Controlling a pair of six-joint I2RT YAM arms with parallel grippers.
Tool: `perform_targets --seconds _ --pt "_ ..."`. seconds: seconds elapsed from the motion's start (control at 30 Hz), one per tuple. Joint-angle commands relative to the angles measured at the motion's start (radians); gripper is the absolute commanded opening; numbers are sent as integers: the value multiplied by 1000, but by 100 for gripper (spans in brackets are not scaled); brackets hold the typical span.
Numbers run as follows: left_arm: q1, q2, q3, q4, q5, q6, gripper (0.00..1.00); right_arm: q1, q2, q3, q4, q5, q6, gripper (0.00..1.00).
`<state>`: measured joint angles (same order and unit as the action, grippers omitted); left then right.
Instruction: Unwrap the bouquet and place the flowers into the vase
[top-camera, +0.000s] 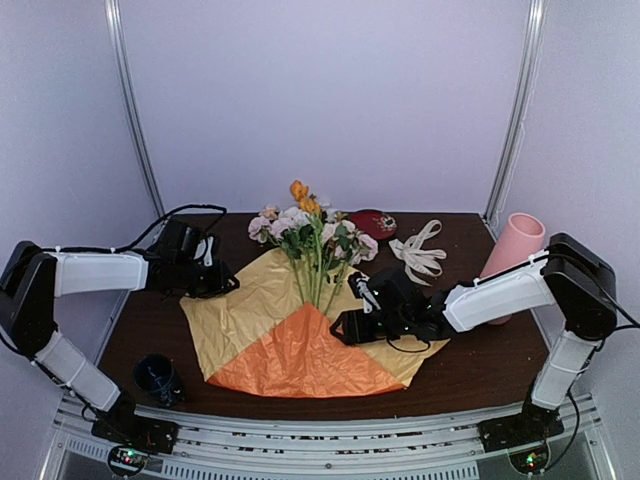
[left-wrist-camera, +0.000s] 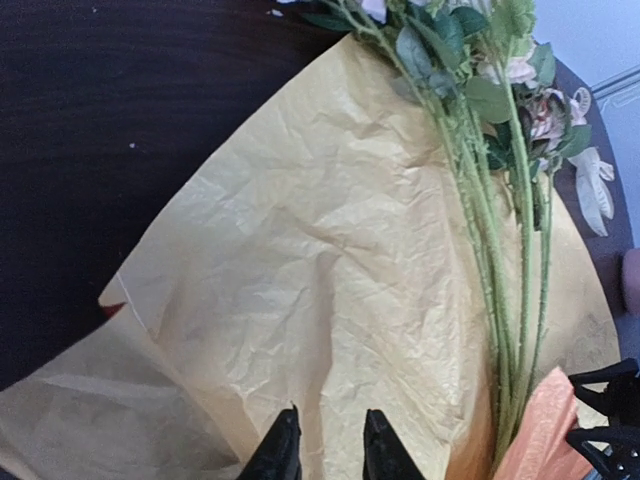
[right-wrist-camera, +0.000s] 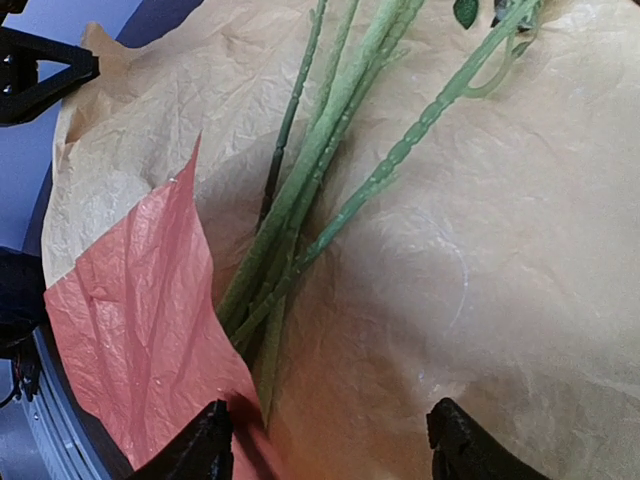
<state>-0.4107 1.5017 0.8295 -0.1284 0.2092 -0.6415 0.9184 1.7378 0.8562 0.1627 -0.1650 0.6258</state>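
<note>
**Top external view:** dark wooden table; crinkly yellow-tan and orange wrapping paper is spread at its middle, the orange corner still folded up over the stem ends; round pink, white and orange artificial flowers on thin green stems are laid across it, blooms toward the far edge, stem ends toward the orange corner; cream fabric ribbon is seen loose to the right, apart from the paper; tall smooth pink cylindrical vase is stood at the far right, well apart from the flowers, no stems seen in it; dark red round dish just behind the blooms; small dark blue cup near the left front; left gripper is set at the paper's left edge; right gripper is set over the paper, just beside the stems.

**Left wrist view:** black fingers are held narrowly apart over the yellow-tan sheet; whether paper is pinched cannot be told.

**Right wrist view:** fingers are spread wide, nothing held; stems are seen ahead, between them, running in under the orange fold.

**Step judged:** unwrapping still under way; opening of the orange fold over the stems in hand. Next move calls for the right jaws to be closed on the orange fold and pull it off the stems; the rest of the paper should be kept down so it is not lifted along.
</note>
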Motion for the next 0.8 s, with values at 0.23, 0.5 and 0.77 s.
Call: perform_targets --seconds 0.23,0.5,0.77 --pt "12 142 -35 97 -16 23 17 -4 69 49 62 -281 -56 61" --pt "12 175 -53 132 -19 5 6 65 -78 -5 -19 -521 -144 58" --pt "12 220 -50 183 -8 -32 0 196 -218 -34 -196 -332 -201 25"
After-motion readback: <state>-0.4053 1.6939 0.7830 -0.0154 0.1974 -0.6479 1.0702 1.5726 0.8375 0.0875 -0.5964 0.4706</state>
